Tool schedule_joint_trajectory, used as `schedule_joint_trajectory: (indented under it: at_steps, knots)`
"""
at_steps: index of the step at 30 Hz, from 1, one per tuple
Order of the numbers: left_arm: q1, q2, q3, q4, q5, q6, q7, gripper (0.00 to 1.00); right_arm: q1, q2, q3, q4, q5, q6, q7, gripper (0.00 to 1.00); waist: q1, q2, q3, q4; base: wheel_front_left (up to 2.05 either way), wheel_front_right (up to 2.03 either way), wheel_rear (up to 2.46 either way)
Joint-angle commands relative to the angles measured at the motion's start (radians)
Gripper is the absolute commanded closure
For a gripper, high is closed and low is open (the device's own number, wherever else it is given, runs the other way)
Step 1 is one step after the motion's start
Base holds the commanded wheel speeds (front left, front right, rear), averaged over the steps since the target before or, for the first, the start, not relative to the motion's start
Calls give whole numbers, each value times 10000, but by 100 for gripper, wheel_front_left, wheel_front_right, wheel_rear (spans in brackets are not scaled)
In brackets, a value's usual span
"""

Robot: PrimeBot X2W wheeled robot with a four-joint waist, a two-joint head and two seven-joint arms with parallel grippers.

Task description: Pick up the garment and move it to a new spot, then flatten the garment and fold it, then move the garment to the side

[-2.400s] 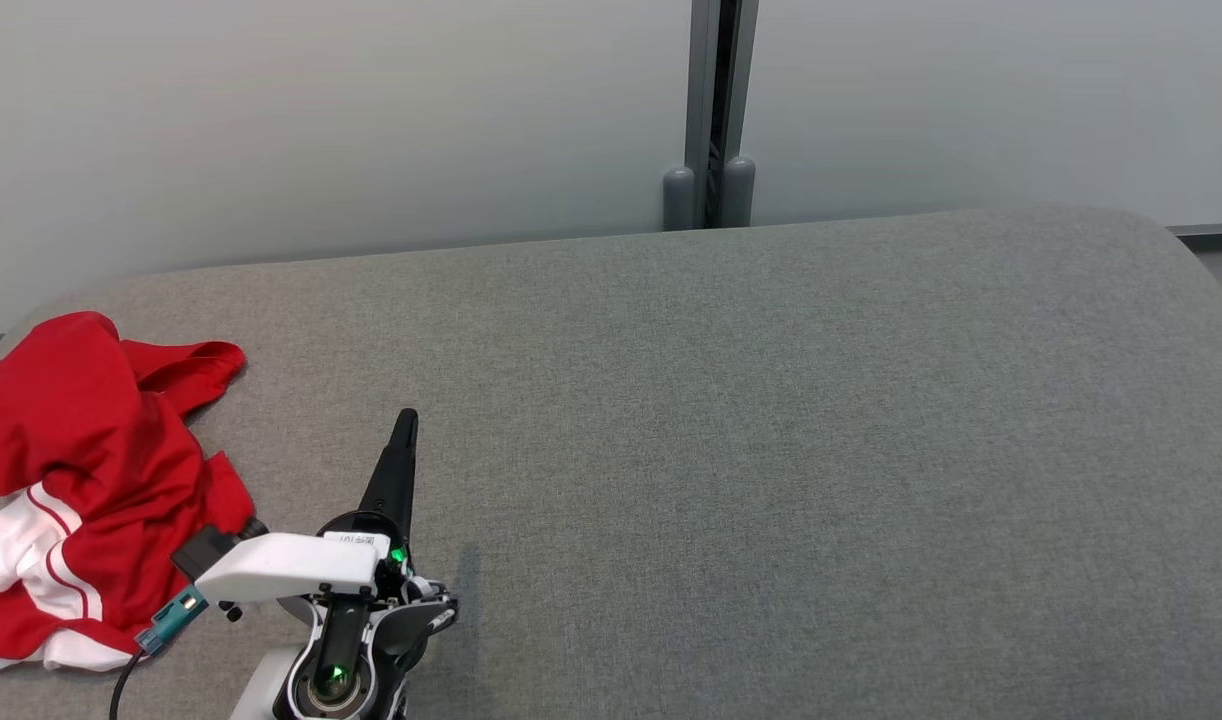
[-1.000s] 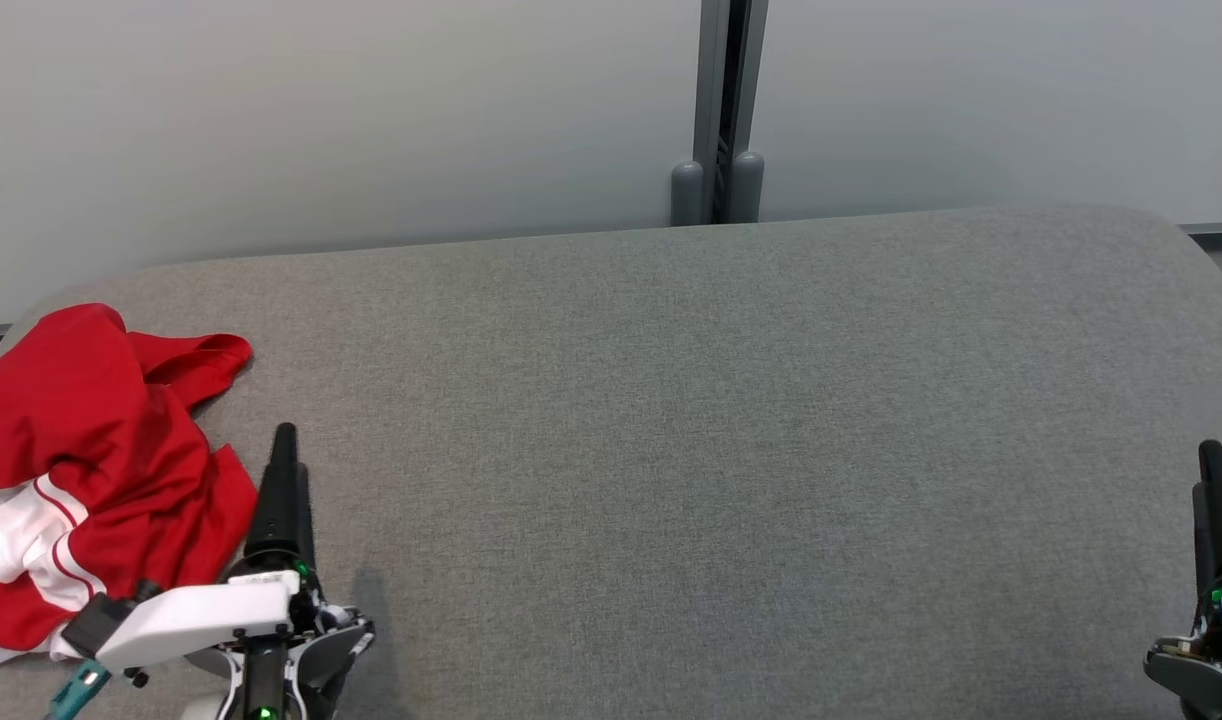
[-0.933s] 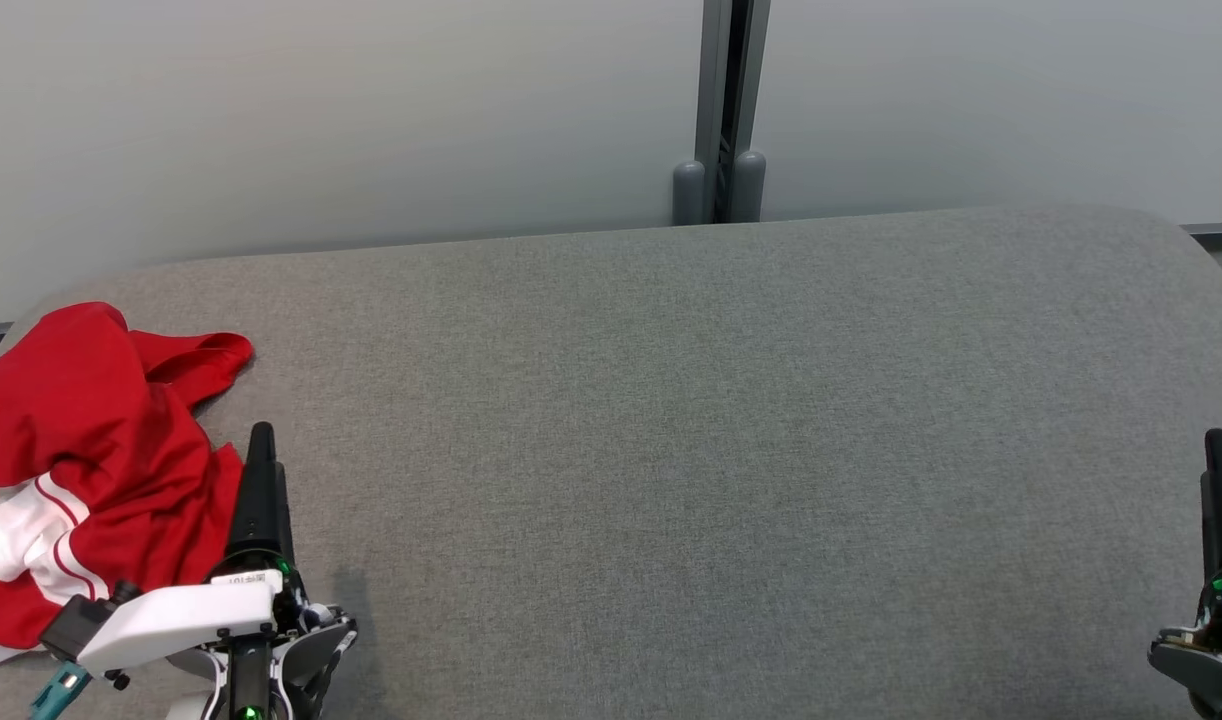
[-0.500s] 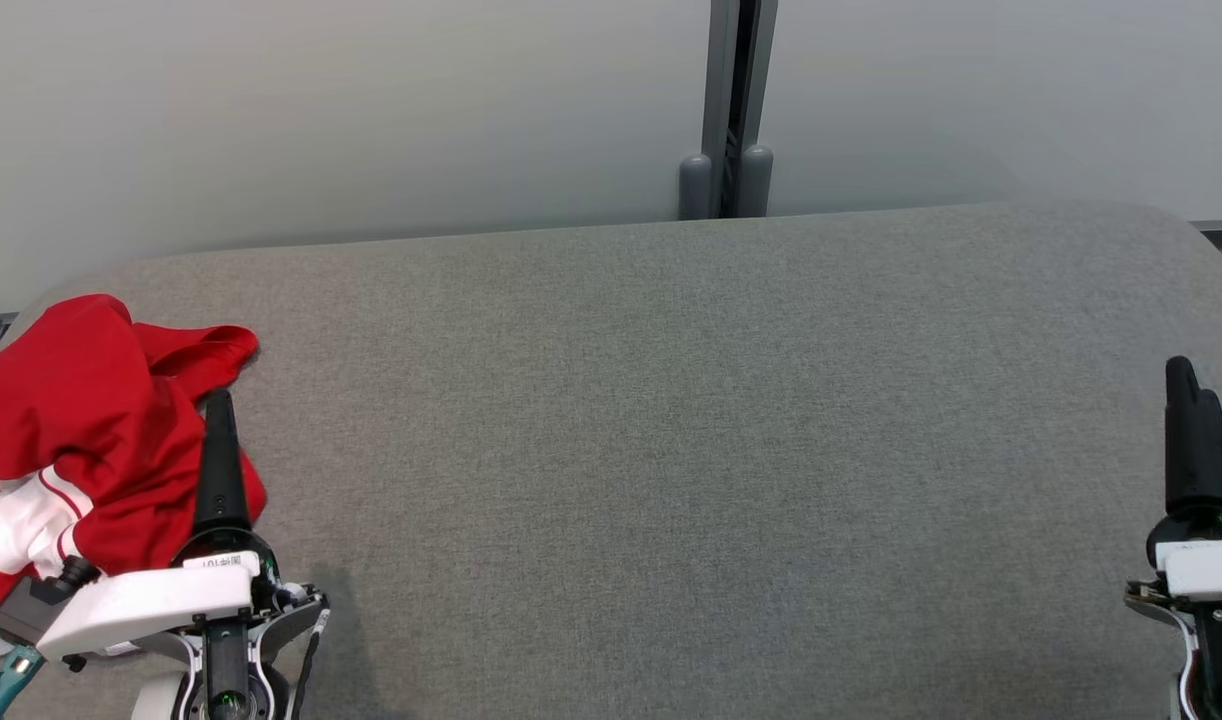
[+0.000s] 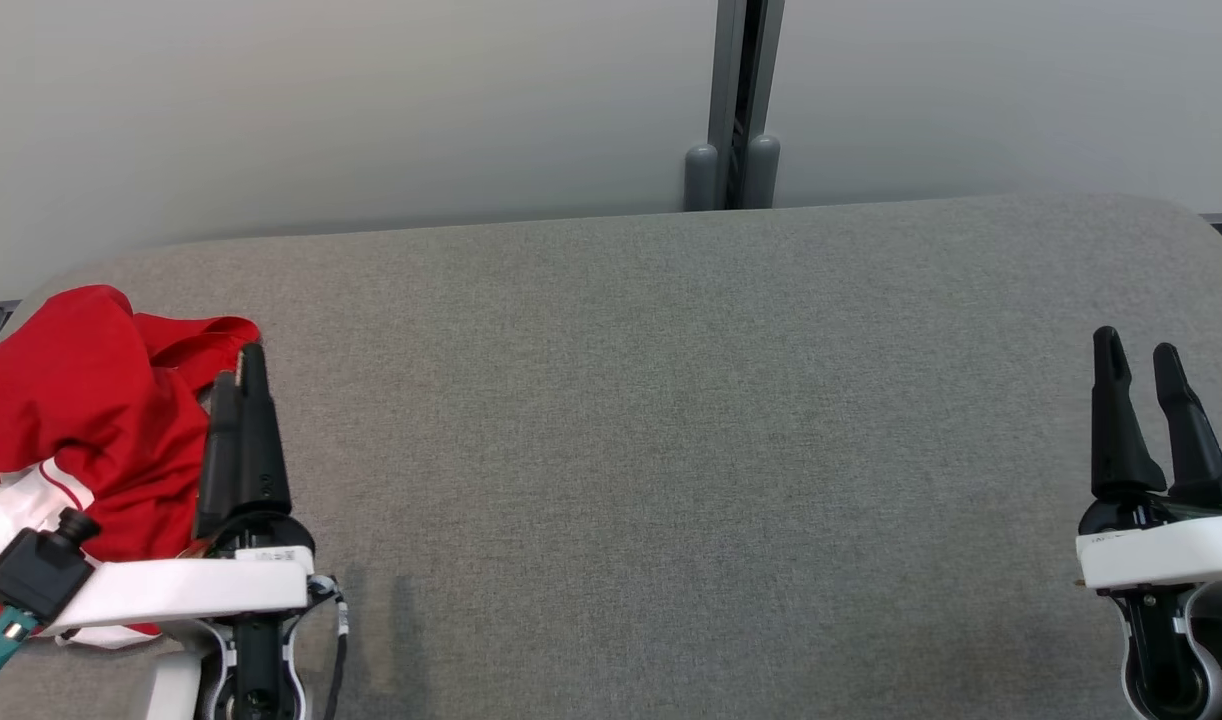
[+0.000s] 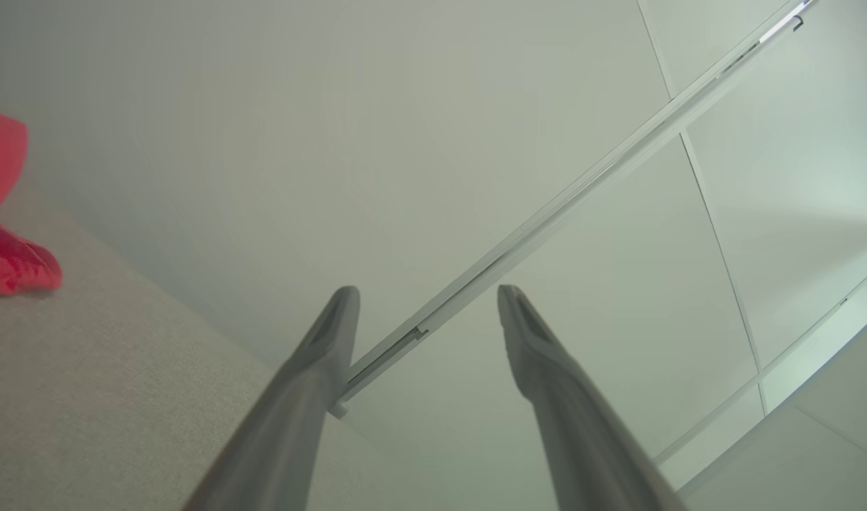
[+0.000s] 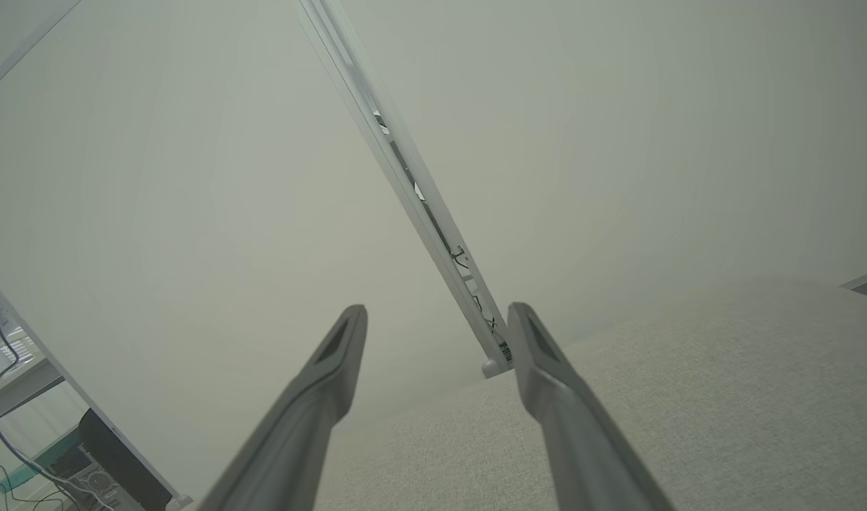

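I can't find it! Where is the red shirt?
In the head view, the red garment lies at the left edge of the gray surface, beside the left gripper.

Red cloth garment (image 5: 71,400); matt grey woven tabletop (image 5: 671,450)

A wide padded surface (image 5: 671,420), covered in grey woven fabric, is stretching across the head view from left to right. Its two far corners are curving round, and its cloth is lying smooth and flat. At its left end, close to the far rounded corner, a red garment (image 5: 81,400) is lying directly on the fabric. It is sitting in a crumpled heap with folds rising up. A white part with thin red stripes is showing at its near side. The picture's left edge is cutting part of it off.
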State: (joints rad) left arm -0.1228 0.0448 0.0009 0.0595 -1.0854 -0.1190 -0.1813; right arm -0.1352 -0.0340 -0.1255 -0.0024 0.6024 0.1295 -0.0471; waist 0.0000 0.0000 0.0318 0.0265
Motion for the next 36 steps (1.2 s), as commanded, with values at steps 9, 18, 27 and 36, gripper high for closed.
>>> schedule_joint_trajectory:
  at_steps: [9, 18, 27, 36]
  knots:
    - [284, 46, -1211, -823, 3133, 688, -203, 0, -345, -131, 508, -130, -1699, 12, -523, 0, 0, 0, 97, 4, 0, 0, 0]
    - [421, 52, -1857, -469, 5273, 1692, -328, 0, -354, -142, 797, 236, -2722, 13, -846, 0, 0, 0, 142, 19, 0, 0, 0]
    - [532, 57, -2034, -417, 6232, 2287, -434, 0, -400, -153, 1090, 537, -3479, 15, -1125, 0, 0, 0, 183, -8, 0, 0, 0]
    - [652, 63, -2068, -337, 6926, 2553, -530, 0, -450, -167, 1403, 844, -4156, 16, -1403, 0, 0, 0, 246, -22, 0, 0, 0]
